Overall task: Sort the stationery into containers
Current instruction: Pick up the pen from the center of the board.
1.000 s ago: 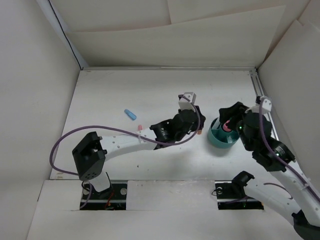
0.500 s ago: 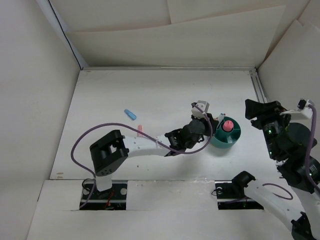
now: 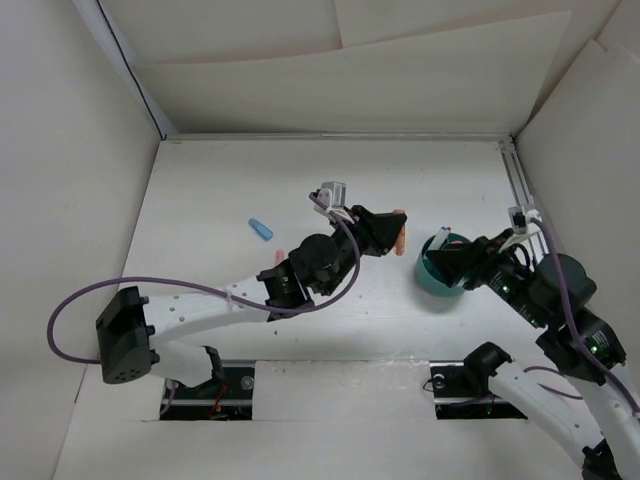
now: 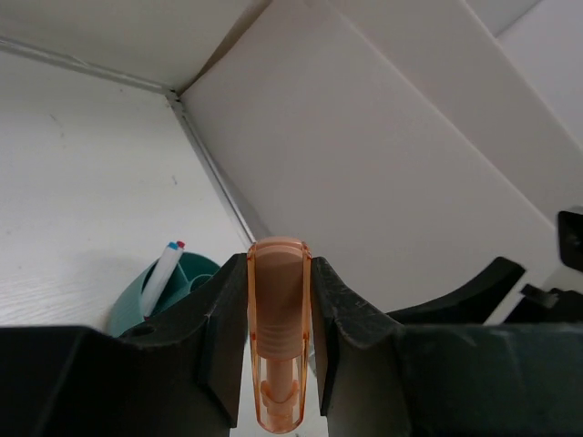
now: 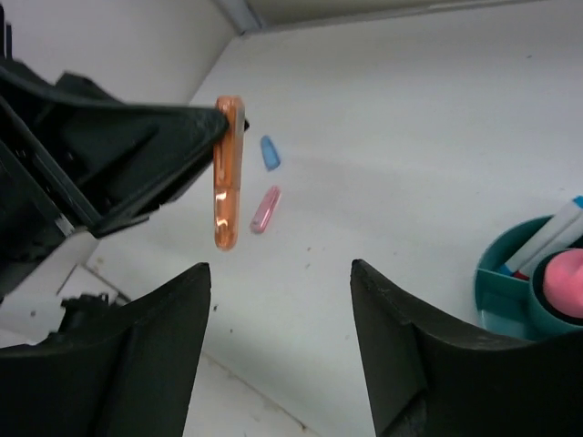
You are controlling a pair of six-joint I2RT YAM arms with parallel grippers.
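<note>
My left gripper [image 3: 392,230] is shut on an orange eraser-like piece [image 3: 401,240] and holds it in the air, left of the teal cup [image 3: 430,281]. In the left wrist view the orange piece [image 4: 279,364] stands upright between the fingers, with the cup [image 4: 137,305] and a white pen [image 4: 160,276] behind. My right gripper [image 3: 448,258] is open and empty, over the cup's near side. The right wrist view shows the orange piece [image 5: 228,173], a light blue eraser [image 5: 271,153] and a pink eraser [image 5: 265,209] on the table, and the cup [image 5: 496,291] holding pens [image 5: 549,238] and a pink round piece [image 5: 563,280].
The light blue eraser [image 3: 261,229] and pink eraser [image 3: 279,257] lie just beyond the left forearm, left of its gripper. White walls close the table on the left, back and right. A metal rail [image 3: 517,180] runs along the right wall.
My left gripper has drawn back left from the cup, with the orange piece in it. My right gripper has swung in from the right wall to the cup.
</note>
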